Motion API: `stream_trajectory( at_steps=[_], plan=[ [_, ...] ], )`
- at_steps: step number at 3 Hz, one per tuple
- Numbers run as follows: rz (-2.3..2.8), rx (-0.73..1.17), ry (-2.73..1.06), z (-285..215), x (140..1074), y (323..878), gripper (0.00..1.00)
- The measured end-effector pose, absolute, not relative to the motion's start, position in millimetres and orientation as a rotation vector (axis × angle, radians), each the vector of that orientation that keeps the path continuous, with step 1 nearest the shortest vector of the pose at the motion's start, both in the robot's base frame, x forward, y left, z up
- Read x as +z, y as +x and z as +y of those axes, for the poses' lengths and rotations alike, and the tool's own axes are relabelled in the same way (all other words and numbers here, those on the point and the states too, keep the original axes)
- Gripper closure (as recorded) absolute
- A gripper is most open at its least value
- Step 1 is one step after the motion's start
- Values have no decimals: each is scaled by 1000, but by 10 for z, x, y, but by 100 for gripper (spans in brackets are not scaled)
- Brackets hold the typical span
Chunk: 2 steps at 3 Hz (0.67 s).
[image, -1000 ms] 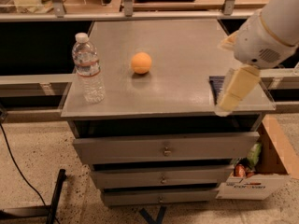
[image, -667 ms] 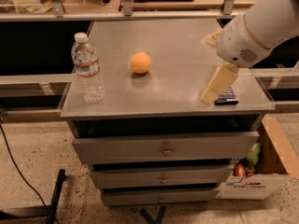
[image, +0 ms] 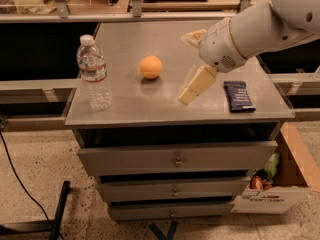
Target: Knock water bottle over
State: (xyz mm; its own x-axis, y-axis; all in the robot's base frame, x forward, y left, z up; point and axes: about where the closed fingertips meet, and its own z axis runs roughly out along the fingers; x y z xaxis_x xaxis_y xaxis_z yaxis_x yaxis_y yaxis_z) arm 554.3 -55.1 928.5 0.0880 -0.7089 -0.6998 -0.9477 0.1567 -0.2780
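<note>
The water bottle (image: pixel 94 73) stands upright near the front left corner of the grey cabinet top (image: pixel 150 109). It is clear and ribbed, with a white cap and a reddish-white label band. My gripper (image: pixel 192 89) hangs from the white arm (image: pixel 260 29) over the middle right of the top, its cream fingers pointing down and left. It is well to the right of the bottle and holds nothing that I can see.
An orange ball (image: pixel 150 67) lies between the bottle and the gripper. A dark blue packet (image: pixel 238 95) lies at the right of the top. Below are drawers (image: pixel 175 159). A cardboard box (image: pixel 280 184) sits on the floor at the right.
My arm and gripper have moved left across the cabinet top, from the right edge past the dark packet toward the middle. The bottle and ball have not moved.
</note>
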Motion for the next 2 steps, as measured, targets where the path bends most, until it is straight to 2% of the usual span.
stream_trajectory(
  at_steps=[1,2],
  plan=[
    [1580,508,-1578,-111,9175,5737,0],
    [1547,530,-1567,283,9113,5914,0]
  ],
)
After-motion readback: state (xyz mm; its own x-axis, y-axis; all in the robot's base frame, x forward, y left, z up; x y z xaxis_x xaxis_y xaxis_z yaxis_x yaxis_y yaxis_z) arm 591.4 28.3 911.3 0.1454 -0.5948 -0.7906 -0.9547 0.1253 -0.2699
